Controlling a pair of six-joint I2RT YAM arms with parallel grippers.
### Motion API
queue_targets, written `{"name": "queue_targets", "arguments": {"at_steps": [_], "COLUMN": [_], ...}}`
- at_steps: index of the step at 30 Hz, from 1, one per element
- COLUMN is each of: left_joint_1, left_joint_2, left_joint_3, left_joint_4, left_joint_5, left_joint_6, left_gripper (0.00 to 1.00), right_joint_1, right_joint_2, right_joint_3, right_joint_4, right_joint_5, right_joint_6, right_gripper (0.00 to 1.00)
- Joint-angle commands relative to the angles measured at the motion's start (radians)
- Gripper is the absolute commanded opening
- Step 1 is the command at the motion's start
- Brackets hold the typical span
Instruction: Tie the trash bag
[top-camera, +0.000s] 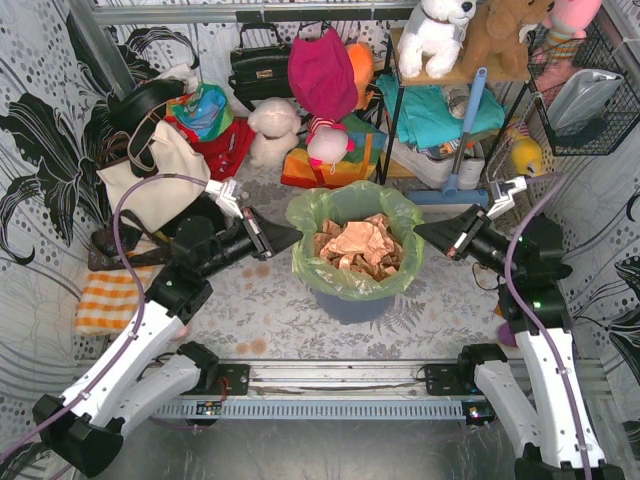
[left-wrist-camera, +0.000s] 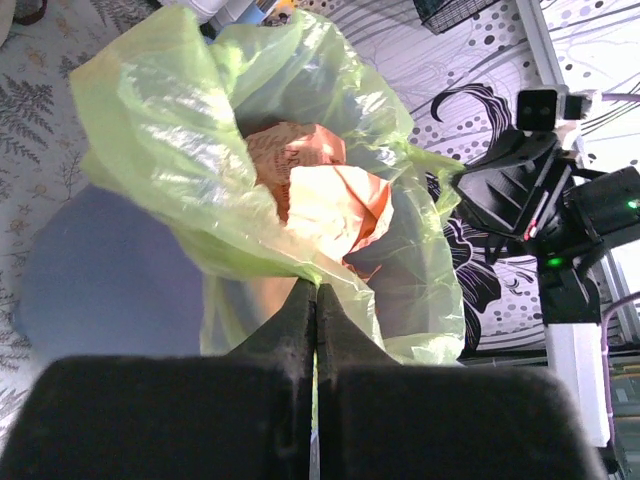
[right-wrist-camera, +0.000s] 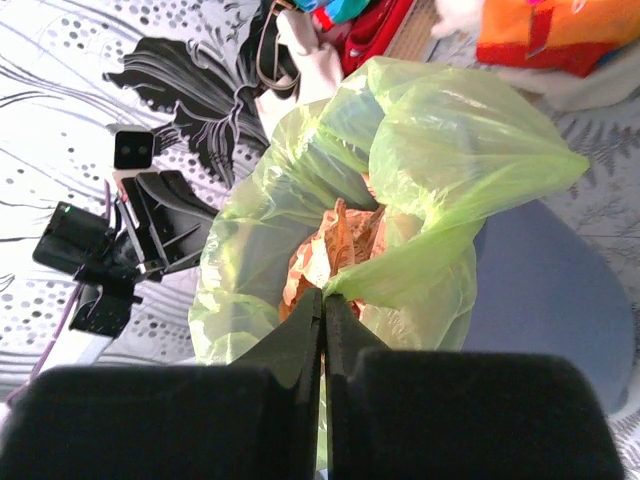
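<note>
Thin green plastic: the trash bag (top-camera: 345, 200) lines the blue-grey bin (top-camera: 350, 305) mid-table, mouth up and open, brown paper (top-camera: 360, 250) inside. The left gripper (top-camera: 296, 236) points at its left rim and the right gripper (top-camera: 420, 233) at its right rim. They sit on opposite sides, equally near, tips at the film. Both pairs of jaws are pressed together; I cannot tell if film is nipped. Likely next: draw both rims inward.

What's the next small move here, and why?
Probably lift both pinched edges upward. The left gripper and right gripper appear shut on opposite sides of the trash bag, whose rim drapes over the bin.
</note>
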Motion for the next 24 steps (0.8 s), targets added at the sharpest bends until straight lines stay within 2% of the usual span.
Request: {"name": "queue_targets", "arguments": {"at_steps": [1,6,13,19,24], "left_joint_1": [0.004,0.004,0.004,0.004,0.004], "left_joint_2": [0.027,0.074,0.087,0.099,0.125], "left_joint_3": [0.043,0.062,0.069,0.077,0.137], "left_joint_4": [0.136,0.176,0.258,0.334,0.284], "left_joint_5": [0.074,0.181,0.256,0.292,0.272], "left_joint_6": [-0.009,-0.024,-0.076,-0.148,-0.135], "left_gripper": [0.00,0.00,0.00,0.00,0.00], "right_joint_1": [-0.005,-0.003,-0.002,0.004,0.006], "right_joint_2": [0.046,0.070,0.071,0.066,0.095], "right_joint_3": [-0.031,-0.044,-0.069,-0.042,-0.011], "right_joint_4": [0.200,0.225,0.240,0.267,0.350], "right_joint_5": [-0.177,-0.245,-0.302,-0.294,-0.289], "right_joint_6": [0.070,0.076,0.093,0.114,0.151], "right_gripper": [0.00,0.00,0.00,0.00,0.00]}}
